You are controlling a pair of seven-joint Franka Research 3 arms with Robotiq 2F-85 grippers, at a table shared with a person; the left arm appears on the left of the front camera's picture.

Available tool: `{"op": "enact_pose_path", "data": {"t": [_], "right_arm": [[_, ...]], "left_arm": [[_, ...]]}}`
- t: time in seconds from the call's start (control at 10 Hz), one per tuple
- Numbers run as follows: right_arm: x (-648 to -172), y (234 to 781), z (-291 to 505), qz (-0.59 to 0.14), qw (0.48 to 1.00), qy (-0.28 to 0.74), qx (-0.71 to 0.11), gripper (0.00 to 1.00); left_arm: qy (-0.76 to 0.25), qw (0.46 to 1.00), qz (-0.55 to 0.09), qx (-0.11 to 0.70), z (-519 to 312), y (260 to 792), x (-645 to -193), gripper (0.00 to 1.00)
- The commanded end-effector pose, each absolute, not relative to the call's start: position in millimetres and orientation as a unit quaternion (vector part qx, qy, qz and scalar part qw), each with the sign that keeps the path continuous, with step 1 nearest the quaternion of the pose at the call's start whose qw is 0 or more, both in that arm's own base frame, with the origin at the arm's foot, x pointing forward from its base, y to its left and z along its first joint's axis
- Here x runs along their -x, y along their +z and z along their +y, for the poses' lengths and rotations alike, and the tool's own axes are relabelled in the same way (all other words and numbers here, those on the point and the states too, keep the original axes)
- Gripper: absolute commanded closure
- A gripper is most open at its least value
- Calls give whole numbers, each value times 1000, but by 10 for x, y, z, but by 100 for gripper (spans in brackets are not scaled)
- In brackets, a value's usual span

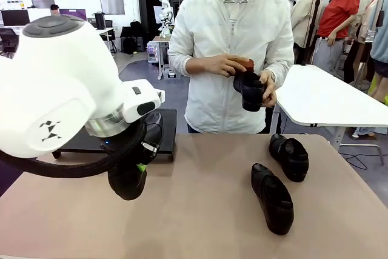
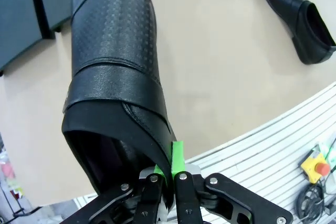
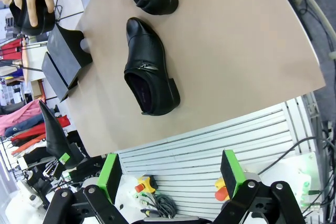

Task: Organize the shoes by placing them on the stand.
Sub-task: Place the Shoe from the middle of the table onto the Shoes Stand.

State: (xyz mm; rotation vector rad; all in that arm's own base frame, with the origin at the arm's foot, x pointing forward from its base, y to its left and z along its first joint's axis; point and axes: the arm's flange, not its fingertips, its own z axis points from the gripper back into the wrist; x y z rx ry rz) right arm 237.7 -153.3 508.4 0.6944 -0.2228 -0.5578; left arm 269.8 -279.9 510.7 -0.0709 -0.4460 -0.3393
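Front view first: the left gripper [image 1: 139,170] is seen high over the table [image 1: 200,228], jaws pinched shut on the held shoe [image 1: 126,185], which looks to be hanging well clear of the surface, right in front of the stand [image 1: 166,122]. Two loose shoes [image 1: 273,197] are left lying over on the right, well apart from the stand, and a fourth shoe [image 1: 250,90] is being held by the person's hands [image 1: 222,63] at the far side. In the left wrist view, the green pads [image 2: 178,153] are clamped tight on the thin back rim of the held shoe [image 2: 113,66], and its toe is pointed toward the stand [image 2: 21,19], whose two platforms look bare where they can be seen. In the right wrist view, the right gripper [image 3: 170,174] is parked off the table's near edge with its jaws spread wide and nothing between them; the loose shoes [image 3: 149,69] and the stand [image 3: 65,59] are seen beyond. So the first shoe is judged to be mid-carry, with nothing placed yet. Next, the shoe would need to be brought over a slanted top, lowered sole-down and only then let go. Sliding down the slope is probably the thing to be watched.
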Motion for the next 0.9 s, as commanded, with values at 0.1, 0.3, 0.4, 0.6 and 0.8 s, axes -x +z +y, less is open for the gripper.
{"op": "enact_pose_path", "data": {"t": [0.1,0.3,0.4,0.6,0.8], "right_arm": [[-2355,5096,-1568,-111,901,-259,-330,0],[-2355,5096,-1568,-111,901,-259,-330,0],[-2355,5096,-1568,-111,901,-259,-330,0],[-2355,5096,-1568,-111,901,-259,-330,0],[-2355,5096,-1568,-111,901,-259,-330,0]], "left_arm": [[-122,958,-257,32,-2425,5264,-2988,100],[-229,942,-244,-22,-1643,5229,-3503,100],[-234,945,-227,-41,-1228,5141,-3684,100],[-231,950,-208,-13,-639,4997,-3883,100],[-123,950,-284,32,-528,5097,-3752,100]]}}
